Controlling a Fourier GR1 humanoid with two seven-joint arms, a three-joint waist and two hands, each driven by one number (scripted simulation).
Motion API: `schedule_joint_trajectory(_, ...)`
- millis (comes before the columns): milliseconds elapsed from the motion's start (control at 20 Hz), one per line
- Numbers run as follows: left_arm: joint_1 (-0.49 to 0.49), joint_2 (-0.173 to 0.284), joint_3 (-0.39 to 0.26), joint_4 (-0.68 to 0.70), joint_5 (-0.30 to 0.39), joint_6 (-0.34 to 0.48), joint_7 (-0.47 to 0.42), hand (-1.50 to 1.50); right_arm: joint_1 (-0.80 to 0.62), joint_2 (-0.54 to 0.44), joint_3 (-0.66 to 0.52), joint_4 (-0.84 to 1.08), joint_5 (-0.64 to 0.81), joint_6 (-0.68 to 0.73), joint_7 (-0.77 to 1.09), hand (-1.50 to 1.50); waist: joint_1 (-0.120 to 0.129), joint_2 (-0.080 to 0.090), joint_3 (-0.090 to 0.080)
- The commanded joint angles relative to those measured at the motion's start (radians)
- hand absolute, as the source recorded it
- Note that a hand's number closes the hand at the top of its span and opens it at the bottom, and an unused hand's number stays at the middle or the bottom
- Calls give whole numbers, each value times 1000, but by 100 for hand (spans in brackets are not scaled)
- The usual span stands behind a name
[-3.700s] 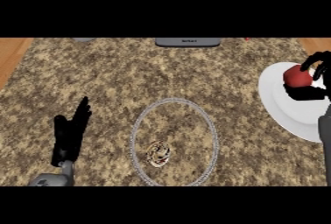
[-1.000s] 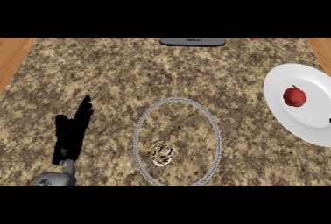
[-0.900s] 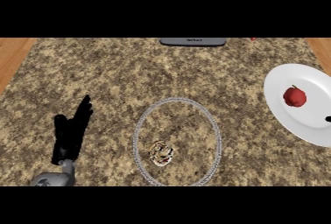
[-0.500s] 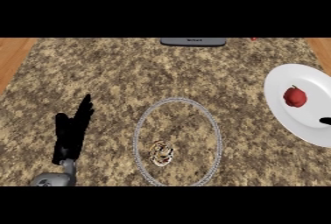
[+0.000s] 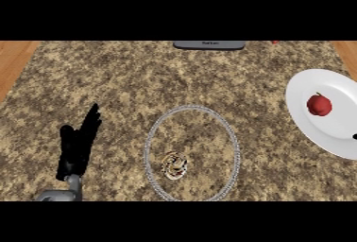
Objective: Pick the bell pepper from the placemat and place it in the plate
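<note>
The red bell pepper (image 5: pixel 318 104) lies on the white plate (image 5: pixel 317 127) at the right edge of the counter. No hand touches it. The round placemat (image 5: pixel 191 152), see-through with a pale rim and a small brown pattern near its bottom, sits in the middle with nothing on it. My left hand (image 5: pixel 77 144) rests at the lower left with straight fingers pointing up, well away from both. Only a tiny dark tip (image 5: pixel 355 137) shows at the right edge over the plate's rim; the right hand is otherwise out of the frame.
A dark flat object (image 5: pixel 209 44) lies at the counter's far edge, with a small red thing (image 5: pixel 275 42) beside it. Wooden strips (image 5: pixel 15 61) border the speckled counter top on the left and right.
Earlier the right hand was curled round the pepper over the plate. It has since let go and withdrawn off the right edge; the pepper now lies free on the plate. Left hand unchanged.
</note>
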Motion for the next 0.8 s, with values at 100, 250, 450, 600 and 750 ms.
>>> schedule_joint_trajectory(100,-55,-16,24,95,-9,10,-54,0,-3,-49,4,10,-9,17,22,-150,-4,2,0)
schedule_joint_trajectory(250,-25,-3,16,20,7,-12,8,0,28,-7,-6,19,-16,-60,-7,-150,4,3,1)
schedule_joint_trajectory(450,-34,-36,-15,14,-24,16,-3,0,33,-17,-1,30,-8,-74,2,-150,11,6,3)
schedule_joint_trajectory(600,-7,-36,-12,23,-26,18,-11,0,65,-88,-29,32,-37,-15,-18,-150,7,6,3)
schedule_joint_trajectory(750,-52,-26,8,49,-17,7,-17,0,59,-91,-38,33,-48,-16,-16,-150,7,7,4)
